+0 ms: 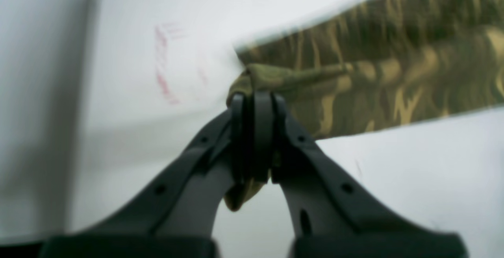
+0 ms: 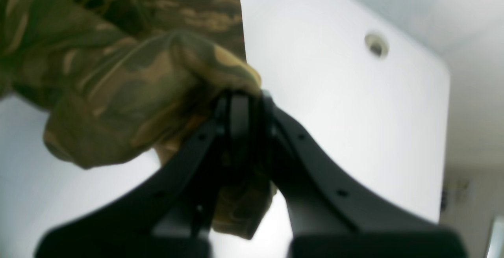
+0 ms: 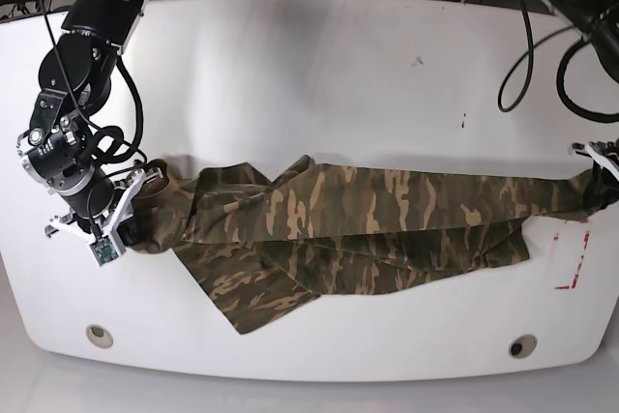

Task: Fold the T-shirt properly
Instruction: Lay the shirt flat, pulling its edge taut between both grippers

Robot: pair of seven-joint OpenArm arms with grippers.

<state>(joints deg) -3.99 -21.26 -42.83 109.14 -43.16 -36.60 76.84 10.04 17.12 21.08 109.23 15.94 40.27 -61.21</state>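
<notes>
Here the camouflage T-shirt (image 3: 358,224) lies stretched in a long band across the white table (image 3: 319,74), running from near the table's left edge almost to its right edge in the base view, closer to the near edge than to the far one. Its olive, brown and tan cloth is drawn taut between the two arms — a loose flap hangs toward the near edge left of the middle. The right gripper (image 2: 242,98), at the left end of the shirt in the base view, has its jaws clenched on a bunched fold of the fabric; the wrist view shows cloth bulging over the black fingertips and a scrap hanging below them. The left gripper (image 1: 256,98), at the opposite end by the table's right edge, is likewise clamped tight on a pinched corner of the shirt, with a little tail of fabric poking out beneath the jaws. Red tape marks (image 3: 571,260) sit on the table near the right edge, just below that end of the shirt. Two round holes (image 3: 522,346) show in the table near its near edge, one toward each near corner. Black cables (image 3: 532,36) loop over the far right corner.
</notes>
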